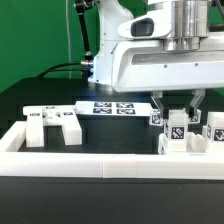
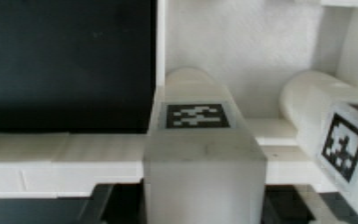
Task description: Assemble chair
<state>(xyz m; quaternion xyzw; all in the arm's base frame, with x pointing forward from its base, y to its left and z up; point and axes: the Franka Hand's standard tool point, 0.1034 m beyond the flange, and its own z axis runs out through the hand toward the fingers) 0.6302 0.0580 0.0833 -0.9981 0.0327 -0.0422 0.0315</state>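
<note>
A white chair leg post (image 1: 177,132) with a square black-and-white tag stands upright at the exterior view's right, just behind the border rail. My gripper (image 1: 178,121) comes down over its top, one dark finger on each side, shut on the post. In the wrist view the same post (image 2: 201,140) runs up between the two fingers (image 2: 123,200), filling the gap of the gripper (image 2: 197,206). A second tagged white chair part (image 2: 336,125) lies right beside it. A blocky white chair piece (image 1: 55,125) rests at the exterior view's left.
The long low white border rail (image 1: 100,165) runs along the front. The marker board (image 1: 115,108) lies flat on the black table behind. More tagged white parts (image 1: 214,130) crowd the exterior view's right, close to the held post.
</note>
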